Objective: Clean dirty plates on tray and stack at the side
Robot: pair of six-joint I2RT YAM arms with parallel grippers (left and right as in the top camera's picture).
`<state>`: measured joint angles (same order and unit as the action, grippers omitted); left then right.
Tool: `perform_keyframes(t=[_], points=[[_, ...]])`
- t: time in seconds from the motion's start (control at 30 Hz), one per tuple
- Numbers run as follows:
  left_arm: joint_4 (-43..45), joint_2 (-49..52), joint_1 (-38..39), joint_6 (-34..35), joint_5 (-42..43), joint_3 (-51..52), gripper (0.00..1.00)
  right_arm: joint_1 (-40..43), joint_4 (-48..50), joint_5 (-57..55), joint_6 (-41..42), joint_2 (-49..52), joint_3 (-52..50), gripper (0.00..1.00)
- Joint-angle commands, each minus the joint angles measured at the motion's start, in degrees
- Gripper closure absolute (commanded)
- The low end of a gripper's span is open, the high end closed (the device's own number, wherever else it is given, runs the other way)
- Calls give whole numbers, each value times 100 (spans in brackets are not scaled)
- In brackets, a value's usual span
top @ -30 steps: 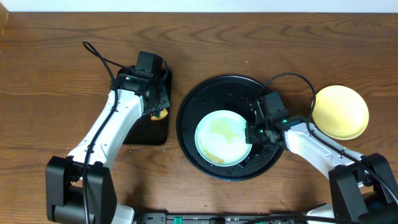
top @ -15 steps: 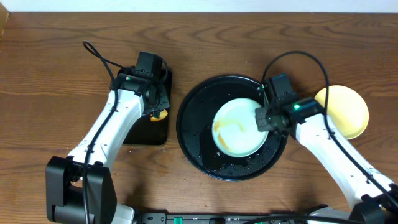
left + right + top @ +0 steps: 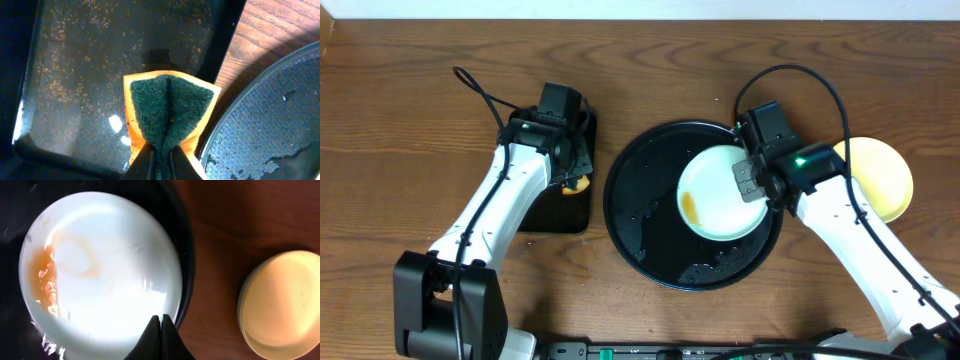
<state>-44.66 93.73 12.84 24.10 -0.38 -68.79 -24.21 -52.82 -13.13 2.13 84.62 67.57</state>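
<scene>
Right gripper (image 3: 161, 325) clamps the smeared mint-blue round plate (image 3: 100, 265) by its rim; left gripper (image 3: 160, 156) squeezes the orange-green sponge (image 3: 167, 107). Scrubbing step, I reckon: next, bring them together.

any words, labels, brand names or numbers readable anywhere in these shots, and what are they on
None: no readable text in any view.
The pale mint-blue round plate, the large round black tray, the pale yellow plate, the green-and-orange sponge and the small black rectangular tray show no print.
The green spot on the right arm is a light, not a sign.
</scene>
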Motion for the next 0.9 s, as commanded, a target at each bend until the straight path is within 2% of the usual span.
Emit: perform_keyframes(t=[0.0, 0.13, 0.3, 0.4, 0.63, 0.87], points=[[-11, -87, -17, -52, -74, 28, 92, -74, -227, 308, -632, -74, 111, 99], [-11, -87, -17, -55, -74, 28, 92, -74, -304, -140, -348, -74, 111, 99], [-13, -87, -17, -55, -74, 28, 92, -50, -142, -122, 107, -74, 111, 98], [-31, -87, -17, -52, -74, 28, 92, 76, -184, -42, 876, -72, 103, 83], [-37, -87, -17, -55, -74, 28, 92, 577, -208, 715, 1495, -70, -236, 72], [-31, -87, -17, -55, -74, 28, 92, 817, 116, 1047, 1930, -70, -1217, 74]])
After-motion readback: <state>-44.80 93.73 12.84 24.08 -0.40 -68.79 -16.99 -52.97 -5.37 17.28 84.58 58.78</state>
